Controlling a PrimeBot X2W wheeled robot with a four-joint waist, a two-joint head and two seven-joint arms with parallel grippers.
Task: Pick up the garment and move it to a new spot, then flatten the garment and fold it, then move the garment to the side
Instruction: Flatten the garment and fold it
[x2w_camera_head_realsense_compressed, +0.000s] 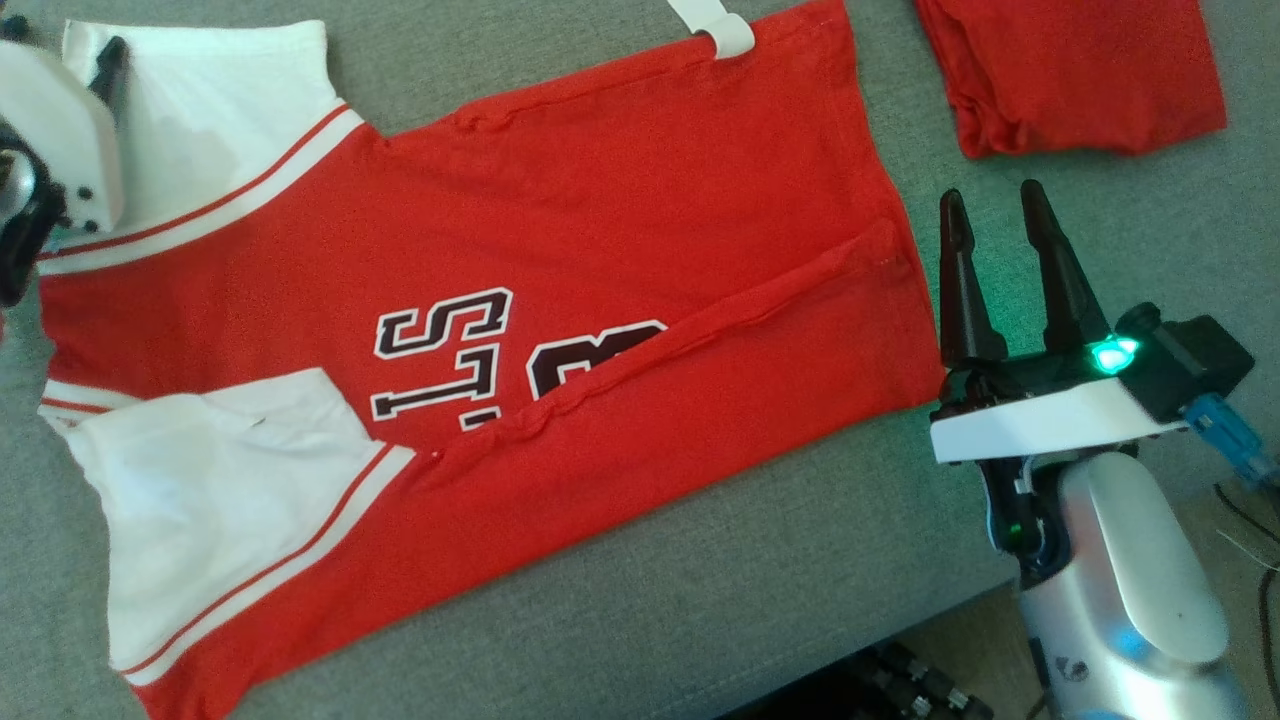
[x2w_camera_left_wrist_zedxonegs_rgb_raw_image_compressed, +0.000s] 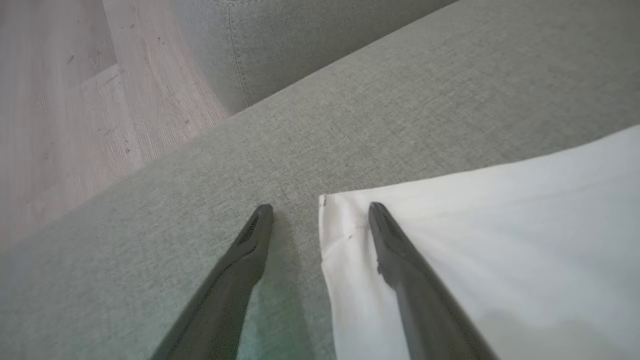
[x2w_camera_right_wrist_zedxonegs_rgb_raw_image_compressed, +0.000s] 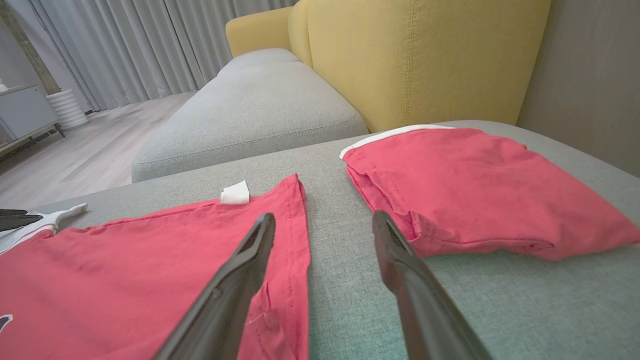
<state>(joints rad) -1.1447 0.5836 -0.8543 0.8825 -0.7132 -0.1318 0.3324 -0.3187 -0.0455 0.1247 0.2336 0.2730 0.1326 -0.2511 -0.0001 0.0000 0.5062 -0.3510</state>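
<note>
Your right gripper (x2w_camera_head_realsense_compressed: 992, 197) sits low at the right, fingers pointing away from the robot and spread wide with nothing between them. It is just beside the hem of the red jersey (x2w_camera_head_realsense_compressed: 600, 200), over bare cushion, with the pale forearm (x2w_camera_head_realsense_compressed: 1130, 560) rising from below it. Your left gripper (x2w_camera_left_wrist_zedxonegs_rgb_raw_image_compressed: 320, 207) is at the far left end of the jersey, also spread wide. One finger lies over the corner of a white sleeve (x2w_camera_left_wrist_zedxonegs_rgb_raw_image_compressed: 500, 225) and the other over bare fabric, so the sleeve's edge runs between them. Whether the tips touch the cloth you cannot tell.

The jersey lies spread out across the grey sofa cushion (x2w_camera_head_realsense_compressed: 700, 600), collar end to the left and hem to the right. Its near long side is turned in over the body and hides part of the dark lettering (x2w_camera_head_realsense_compressed: 450, 350). A small white tag (x2w_camera_head_realsense_compressed: 715, 25) sticks out at the far edge.

A second red garment (x2w_camera_head_realsense_compressed: 1070, 70) sits folded on the same cushion, beyond the right gripper and apart from the jersey. Behind it stands a yellow backrest (x2w_camera_right_wrist_zedxonegs_rgb_raw_image_compressed: 415, 60), with another grey seat, pale curtains (x2w_camera_right_wrist_zedxonegs_rgb_raw_image_compressed: 125, 45) and a light wood floor (x2w_camera_left_wrist_zedxonegs_rgb_raw_image_compressed: 50, 100) around.
</note>
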